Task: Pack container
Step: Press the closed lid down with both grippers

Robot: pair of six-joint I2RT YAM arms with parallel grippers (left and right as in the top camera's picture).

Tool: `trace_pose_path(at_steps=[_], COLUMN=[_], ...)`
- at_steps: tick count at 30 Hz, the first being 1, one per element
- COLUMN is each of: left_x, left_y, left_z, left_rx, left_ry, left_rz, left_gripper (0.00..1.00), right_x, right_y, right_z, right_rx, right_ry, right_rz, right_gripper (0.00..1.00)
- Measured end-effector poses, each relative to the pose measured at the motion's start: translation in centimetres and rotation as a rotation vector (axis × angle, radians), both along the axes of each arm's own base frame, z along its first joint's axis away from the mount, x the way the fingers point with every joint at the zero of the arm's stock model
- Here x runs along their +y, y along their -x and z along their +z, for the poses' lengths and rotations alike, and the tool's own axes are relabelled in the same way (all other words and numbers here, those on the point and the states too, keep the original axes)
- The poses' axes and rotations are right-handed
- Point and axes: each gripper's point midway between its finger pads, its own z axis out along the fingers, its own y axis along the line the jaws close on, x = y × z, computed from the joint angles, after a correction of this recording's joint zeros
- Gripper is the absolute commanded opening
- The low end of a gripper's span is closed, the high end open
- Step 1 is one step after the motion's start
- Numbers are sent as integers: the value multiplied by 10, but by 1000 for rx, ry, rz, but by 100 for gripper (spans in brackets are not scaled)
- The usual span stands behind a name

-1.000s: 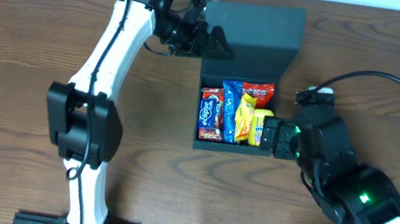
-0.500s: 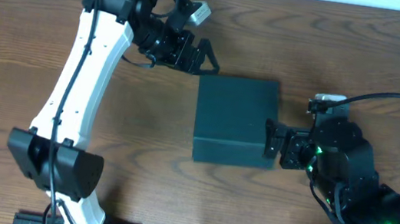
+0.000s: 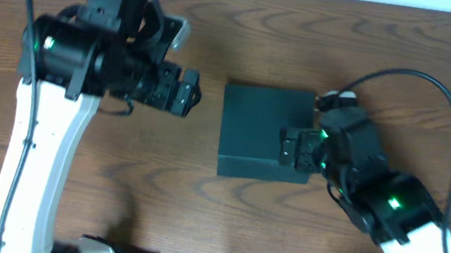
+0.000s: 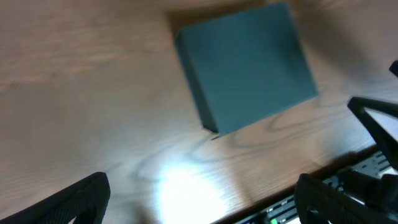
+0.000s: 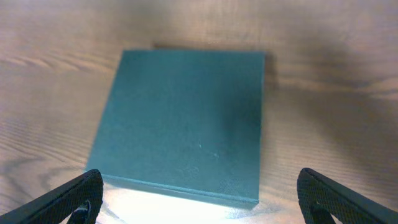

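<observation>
Now | container point(image 3: 260, 131): lid shut, flat at mid-table point(image 3: 196, 214), sides parallel to the table edges, nearly square from above so long axis unclear | left gripper point(image 3: 188, 95): jaws wide, empty, near its left side | right gripper point(image 3: 292, 149): jaws wide, empty, over its right edge

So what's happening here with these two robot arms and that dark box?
Two robot arms are working on packing a container, a dark box that sits on the wooden table with its lid shut. Neither arm is holding anything. The right gripper is over the box's right edge with its jaws open. The left gripper is off to the box's left, also open.
</observation>
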Motion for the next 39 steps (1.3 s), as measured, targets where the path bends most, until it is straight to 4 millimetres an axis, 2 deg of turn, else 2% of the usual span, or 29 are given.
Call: trace_pose_path(at_steps=[2,4,6,9,14,16,24,27,32,39], left_x=[11,15,21,22,10,1,-39,-52,-49,-42], left_y=[12,15,25,35,56,65,96,111,128,133], left_z=[-18,-32,-57,-87,-136,-146,-152,-152,-153,-152], left_rx=[18,11,40,70,167,188,116,78,54,41], left_ry=[-36,-39,-50,-49,-76,-96,-239,-282,-362,-395], left_rz=[59,94,136,174,173,154,36,1,33,96], left_gripper=[96,96,96,96,96,96,96,96,96,96], right_x=[2,3,5,8,8,7,1,-2,-11,-23], right_y=[-6,-10,-16,-24,-34,-35,-40,-40,-44,-48], right_z=[-20,-33,-48,-57,-70,-75,-116,-123,-124,-125], right_rx=[51,81,113,114,119,128,214,236,259,276], right_ry=[42,72,105,117,153,170,266,274,248,225], right_rz=[-3,-7,-12,-19,-37,-42,-59,-67,-93,-129], right_gripper=[99,99,99,99,99,99,99,99,99,99])
